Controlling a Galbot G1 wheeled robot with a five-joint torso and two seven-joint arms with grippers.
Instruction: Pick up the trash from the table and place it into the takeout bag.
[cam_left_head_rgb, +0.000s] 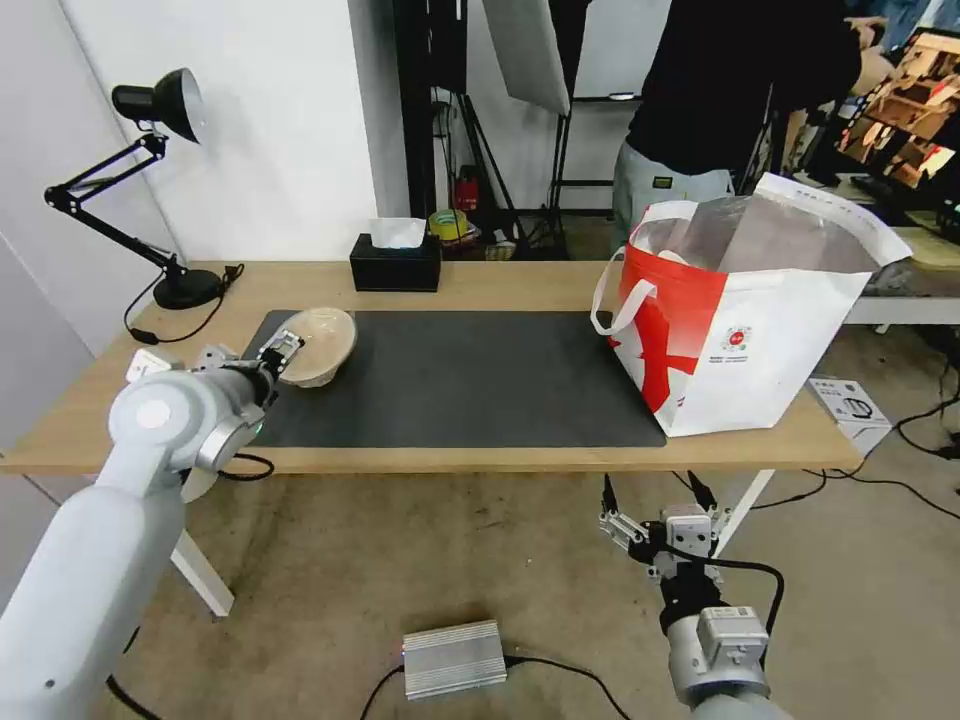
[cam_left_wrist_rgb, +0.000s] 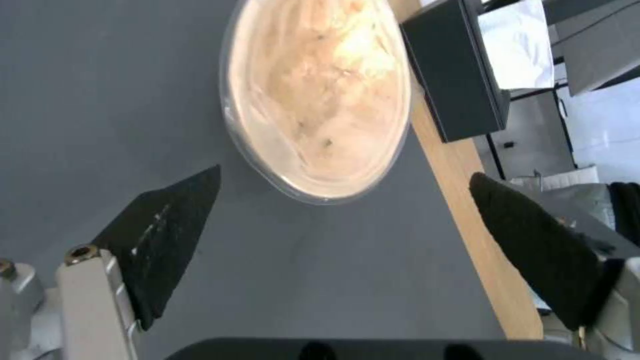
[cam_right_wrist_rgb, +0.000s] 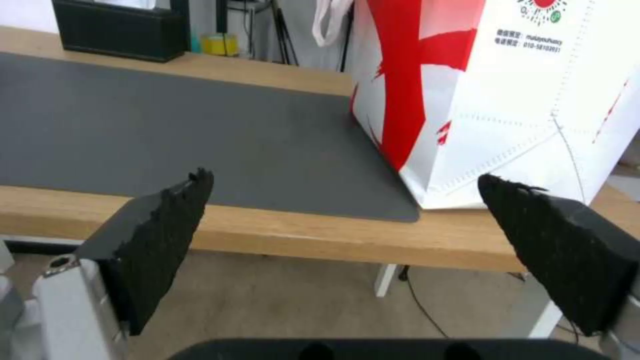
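Tan pulp bowl (cam_left_head_rgb: 318, 345): sits at the 9 o'clock end of the dark grey mat (cam_left_head_rgb: 460, 375), near the mat's far corner. In the left wrist view the bowl (cam_left_wrist_rgb: 319, 95) lies ahead of the finger tips, not between them, with mat showing between bowl and fingers.
Left gripper (cam_left_head_rgb: 283, 352): over the 9 o'clock end of the mat, just beside the bowl's near rim. Its black fingers (cam_left_wrist_rgb: 167, 235) are spread wide and hold nothing.
Right gripper (cam_left_head_rgb: 655, 500): hangs low in front of the tabletop's near edge, at about 5 o'clock from the mat's centre, above the level of the top. Its fingers (cam_right_wrist_rgb: 163, 240) are spread wide with nothing between them; they point toward the tabletop edge and the foot of the bag.
Takeout bag (cam_left_head_rgb: 745, 330): stands upright at the 3 o'clock end of the tabletop (cam_left_head_rgb: 500, 285), its base partly on the mat's end; mouth open, silver lining showing, a white loop handle hanging on the side facing the mat.
Tissue box (cam_left_head_rgb: 395, 262): black, at 12 o'clock beyond the mat's far edge, white tissue sticking up.
Desk lamp (cam_left_head_rgb: 160, 180): black, at the far 10 o'clock corner of the tabletop.
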